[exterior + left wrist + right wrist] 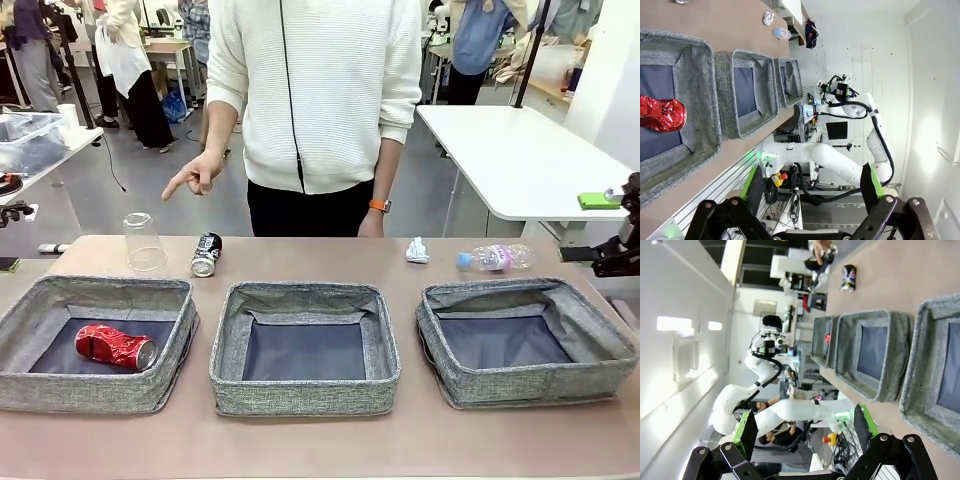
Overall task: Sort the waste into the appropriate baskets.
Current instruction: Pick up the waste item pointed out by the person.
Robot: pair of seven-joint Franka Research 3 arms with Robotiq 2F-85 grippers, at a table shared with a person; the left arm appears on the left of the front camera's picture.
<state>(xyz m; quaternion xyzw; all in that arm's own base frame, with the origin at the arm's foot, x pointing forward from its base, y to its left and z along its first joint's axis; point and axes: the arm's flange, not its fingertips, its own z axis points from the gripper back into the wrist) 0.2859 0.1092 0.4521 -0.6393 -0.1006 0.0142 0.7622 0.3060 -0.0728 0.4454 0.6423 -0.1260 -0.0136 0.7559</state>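
Observation:
Three grey fabric baskets stand in a row: left [60, 385], middle [300, 388], right [530, 378]. A crushed red can [115, 347] lies in the left basket. Behind the baskets on the table are an upturned clear plastic cup [144, 242], a black-and-silver can [206, 254], a crumpled white paper wad [417, 250] and a clear bottle with a pink label [495, 258]. My left gripper [812, 172] is open and empty, off the table's left end, with the red can [662, 114] ahead. My right gripper [804, 412] is also open and empty, away from the baskets.
A person in a white sweater stands at the far side, one hand [195, 177] pointing down toward the cup and can. A white table [520, 160] stands behind on the right. Bare tabletop [320, 445] runs along the near edge.

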